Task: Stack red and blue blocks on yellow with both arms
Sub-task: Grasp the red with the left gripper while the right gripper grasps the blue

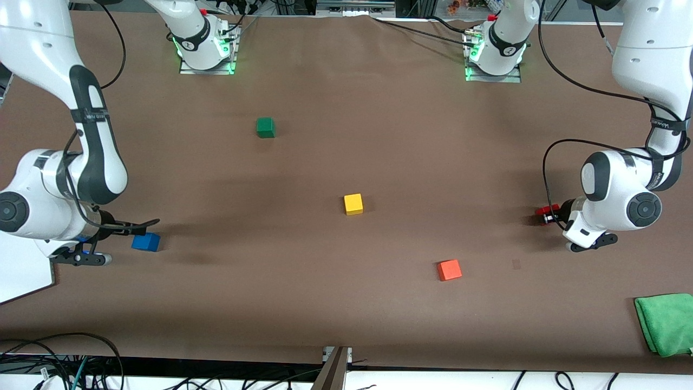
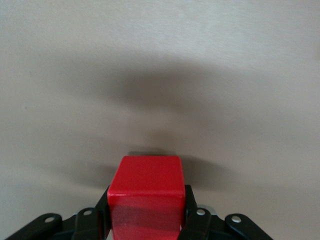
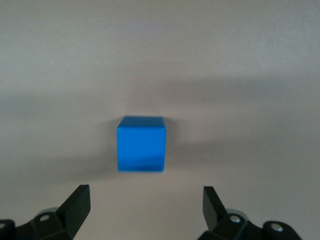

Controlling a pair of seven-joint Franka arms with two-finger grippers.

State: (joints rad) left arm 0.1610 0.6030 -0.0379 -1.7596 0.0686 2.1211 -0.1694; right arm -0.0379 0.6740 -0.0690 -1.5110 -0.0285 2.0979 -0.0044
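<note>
Right gripper [image 1: 108, 238] raised at the right arm's end of the table [image 1: 346, 325], jaws spread wide, nothing held; blue cube [image 1: 146, 241] on the table just ahead of it, centred between the open jaws in the right wrist view [image 3: 141, 144], not yet enclosed. Green cube [image 1: 265, 127] nearer the bases, well apart from everything, not part of the job. Yellow cube [image 1: 353, 204] mid-table, bare on top, nothing stacked yet. Orange-red cube [image 1: 449, 270] nearer the front camera, toward the left arm's end; a distractor, to be left alone. Left gripper [image 1: 555, 215] low at the left arm's end, jaws pinching the red cube [image 1: 546, 212]; left wrist view shows red cube [image 2: 145, 197] clamped between dark fingers [image 2: 192, 210], shadow close beneath, so probably at or just off the table; cannot tell which. Green cloth [image 1: 666, 322] at the corner near the front camera. Step in hand, by judgement: both picks under way, red secured, blue still to grasp. Next: advance right jaws around blue and close; lift red, carry over yellow, set down square. One arm at a time over yellow to avoid a clash; blue goes on top after.
</note>
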